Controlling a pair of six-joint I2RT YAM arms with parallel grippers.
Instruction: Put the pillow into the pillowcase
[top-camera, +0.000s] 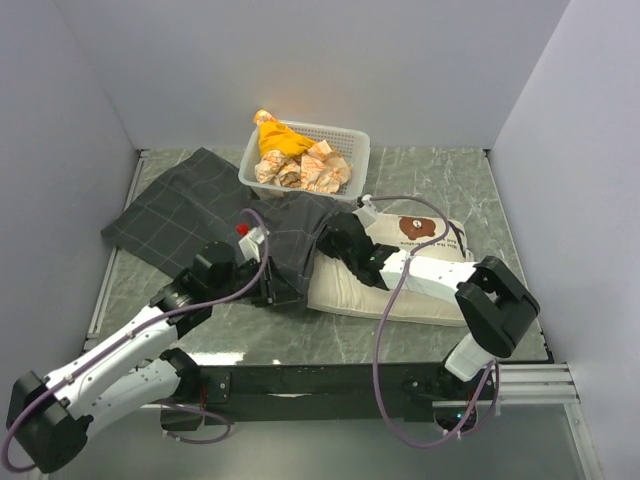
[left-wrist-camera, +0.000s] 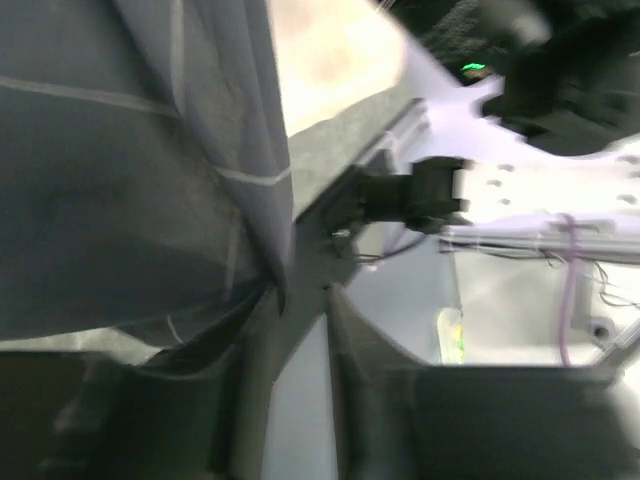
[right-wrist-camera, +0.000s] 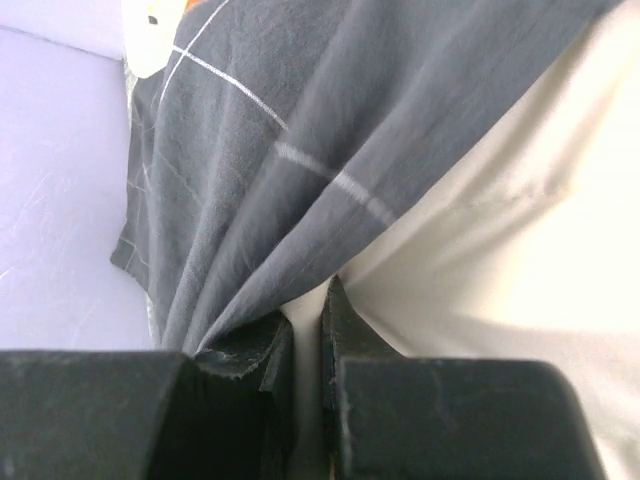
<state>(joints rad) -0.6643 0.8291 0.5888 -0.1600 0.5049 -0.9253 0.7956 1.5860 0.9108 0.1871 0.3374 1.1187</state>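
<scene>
Right wrist view: right claw (right-wrist-camera: 304, 325) nipped tight on pillowcase (right-wrist-camera: 300, 130) beside pillow (right-wrist-camera: 520, 230); left claw (left-wrist-camera: 300, 305) is opening.

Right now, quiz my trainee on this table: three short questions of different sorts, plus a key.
1. True or false: the pillow lies wholly inside the pillowcase.
2. What sits at the back of the table? A) a white basket B) a red bucket C) a glass jar.
3. Fill in: the right gripper is shut on the ____.
Key: 1 false; 2 A; 3 pillowcase.
</scene>
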